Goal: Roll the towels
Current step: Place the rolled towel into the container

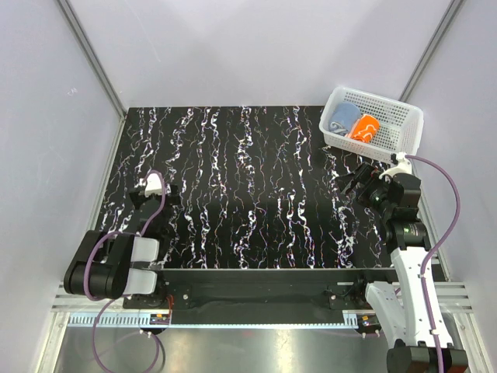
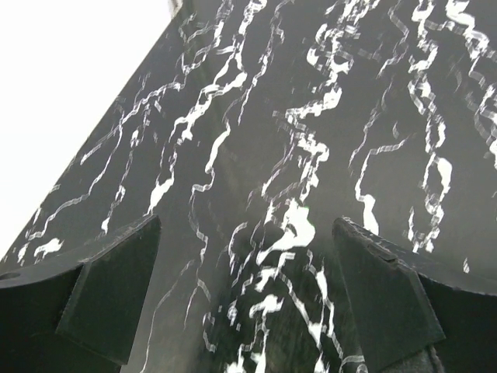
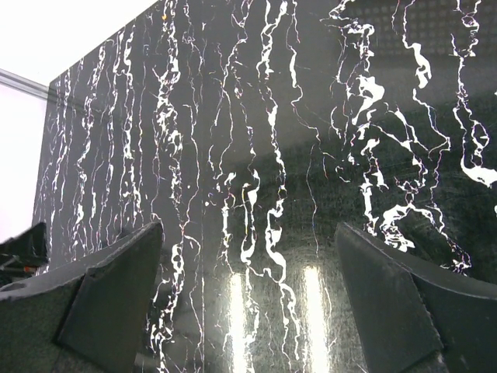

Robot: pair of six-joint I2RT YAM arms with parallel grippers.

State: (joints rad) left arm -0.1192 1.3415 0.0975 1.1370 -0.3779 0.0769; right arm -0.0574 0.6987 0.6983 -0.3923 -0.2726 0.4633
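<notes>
Black table (image 1: 248,194): 2 towels (image 1: 362,128) in basket (image 1: 392,120).

The left arm (image 1: 93,270) and the right arm (image 1: 409,268) are black and white, each with a purple cable (image 1: 456,203) and black wedge-shaped fingers (image 2: 109,299).

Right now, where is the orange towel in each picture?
Top external: at the upper right, the orange towel lies in the white basket, beside the blue towel.
Left wrist: not in it.
Right wrist: not in it.
Shared landmark: the black table with white veins shows in all three views.
</notes>
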